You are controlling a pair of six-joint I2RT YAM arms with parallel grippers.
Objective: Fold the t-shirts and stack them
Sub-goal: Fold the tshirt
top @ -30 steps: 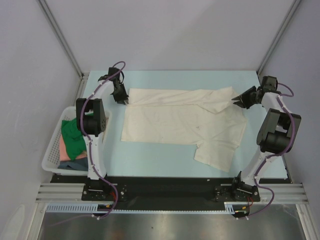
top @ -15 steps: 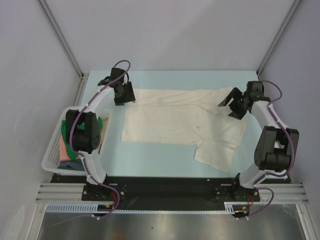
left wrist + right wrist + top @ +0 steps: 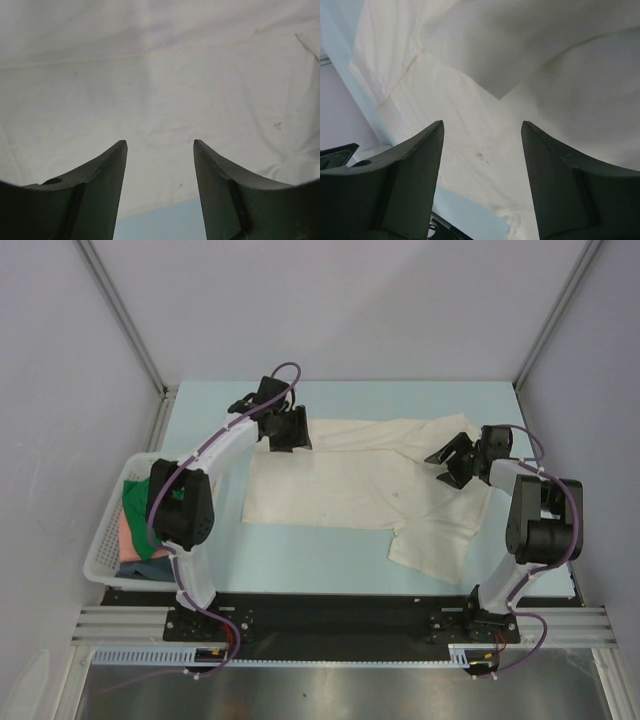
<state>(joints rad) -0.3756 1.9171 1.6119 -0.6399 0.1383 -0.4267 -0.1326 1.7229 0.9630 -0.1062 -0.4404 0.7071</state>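
Cream cloth fills both wrist views: the cream t-shirt (image 3: 360, 485) lies spread on the pale blue tabletop (image 3: 300, 555), its long axis running left to right. A narrow band is doubled over along its far edge, and a flap (probably a sleeve) juts toward the arms' bases from its near right corner.

The left jaws hang over the shirt's far left corner, at the end of the left arm (image 3: 222, 443). They stand wide with nothing between them, only fabric below. The right jaws, on the right arm (image 3: 515, 472), stand just as wide and empty over the shirt's right end, beside a folded point of cloth. Whether either pair brushes the fabric I cannot tell from these angles.

Each arm is thus nearest its own end of the shirt, so a fold across the long axis would seem to call for pinching both far corners and drawing them toward the near edge. Bare tabletop shows past the shirt's near and far edges. To the shirt's left sits the white lattice basket (image 3: 100, 565), well apart, holding the green shirt (image 3: 145, 515), the salmon pink shirt (image 3: 122, 532) and the dark blue shirt (image 3: 140, 567).
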